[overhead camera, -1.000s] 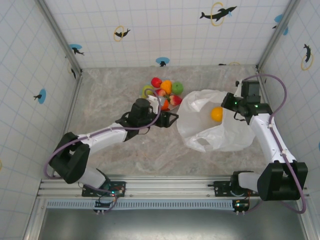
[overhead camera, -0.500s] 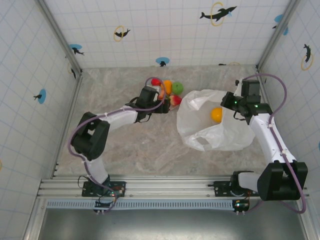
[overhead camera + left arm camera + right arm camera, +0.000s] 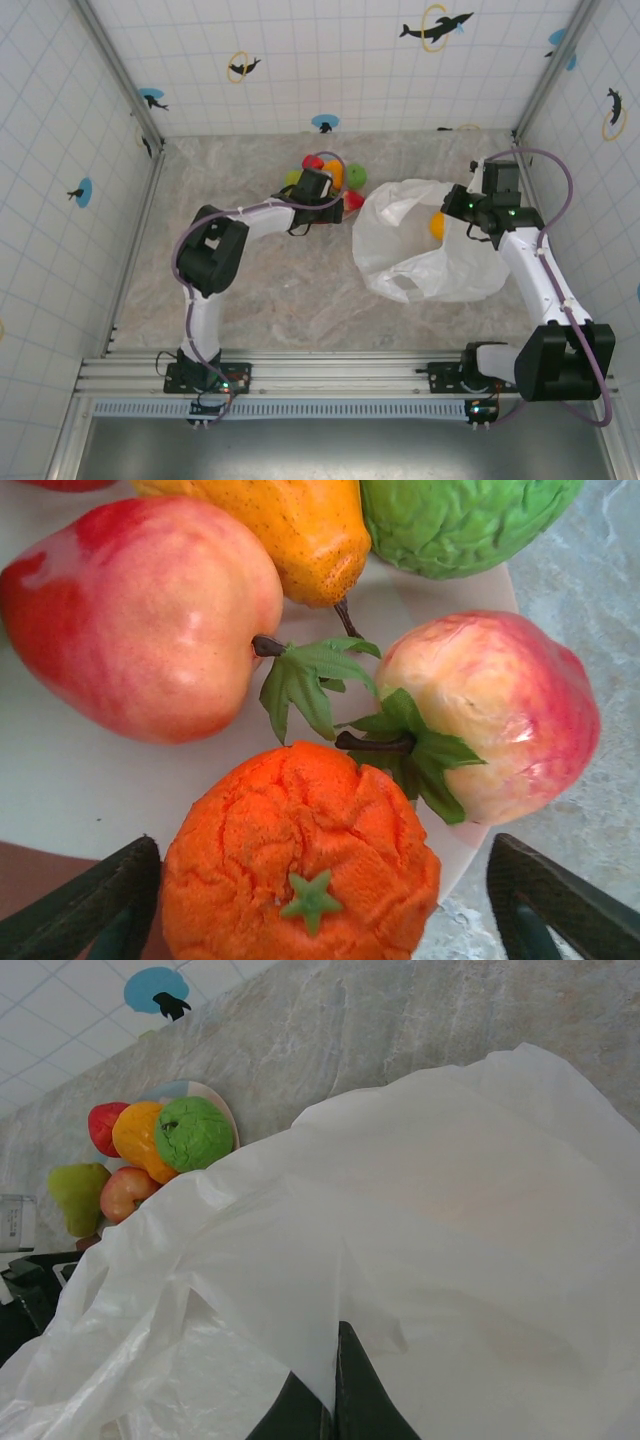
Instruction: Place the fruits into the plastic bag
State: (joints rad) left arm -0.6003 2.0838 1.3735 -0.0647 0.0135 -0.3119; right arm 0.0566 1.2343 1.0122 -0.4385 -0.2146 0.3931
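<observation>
The fruits (image 3: 333, 176) are piled on a plate at the back centre. My left gripper (image 3: 318, 194) stands open at that pile. In the left wrist view its dark fingers (image 3: 95, 905) flank a crinkled orange (image 3: 300, 860) without touching it. Behind the orange lie two red-yellow apples (image 3: 140, 620), a yellow pear (image 3: 290, 530) and a green fruit (image 3: 460, 520). The white plastic bag (image 3: 430, 245) lies to the right with an orange (image 3: 437, 224) showing inside. My right gripper (image 3: 468, 208) is shut on the bag's upper edge, with the film (image 3: 420, 1220) pinched between its fingertips (image 3: 345, 1400).
The plate (image 3: 60, 800) has a pale centre and a reddish-brown patch on one side. Tiled walls close in the marble table (image 3: 220, 290) on three sides. My left arm stretches across the table's middle left. The bag's mouth faces the fruit pile (image 3: 160, 1145).
My left arm has come down to the fruit plate, and its gripper is now around the orange. The right arm has held still with the bag.
</observation>
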